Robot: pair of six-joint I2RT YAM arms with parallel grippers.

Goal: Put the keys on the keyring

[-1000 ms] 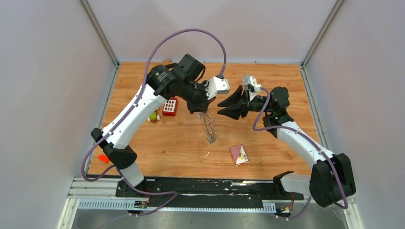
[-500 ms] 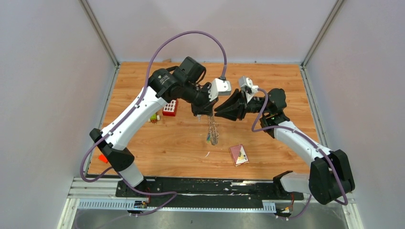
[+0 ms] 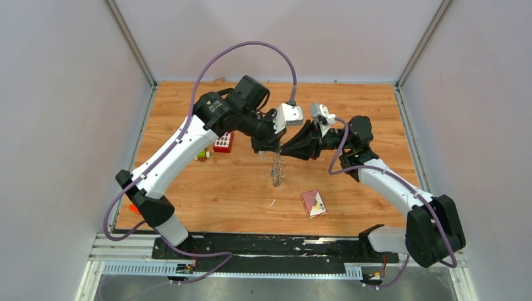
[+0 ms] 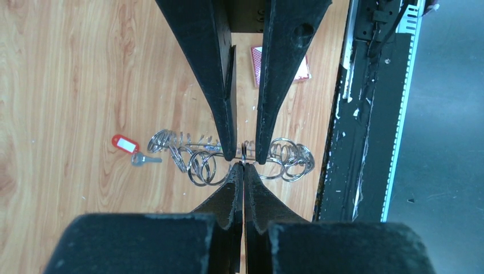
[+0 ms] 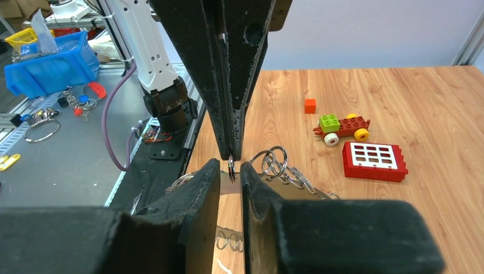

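The keyring (image 3: 276, 170) hangs edge-on under my left gripper (image 3: 268, 149), a large grey ring fringed with small silvery rings (image 4: 200, 162). My left gripper (image 4: 243, 166) is shut on one small ring at its top. My right gripper (image 5: 230, 165) faces it tip to tip, its jaws narrowly open on either side of that same small ring, a gap showing on each side. The keyring's fringe (image 5: 279, 162) shows just behind its right finger. One of the keys, with a red tag (image 4: 125, 144), sits by the ring's far end; I cannot tell if it is attached.
A red block with white squares (image 3: 223, 140) and a small toy car (image 3: 202, 153) lie left of the grippers. An orange cube (image 5: 310, 105) sits at the front left. A maroon card (image 3: 313, 203) lies near the front. The black base rail (image 4: 365, 114) runs along the near edge.
My right gripper has moved left up to the left gripper's tips, and its jaws have narrowed around the small ring. The hanging keyring has swung a little.
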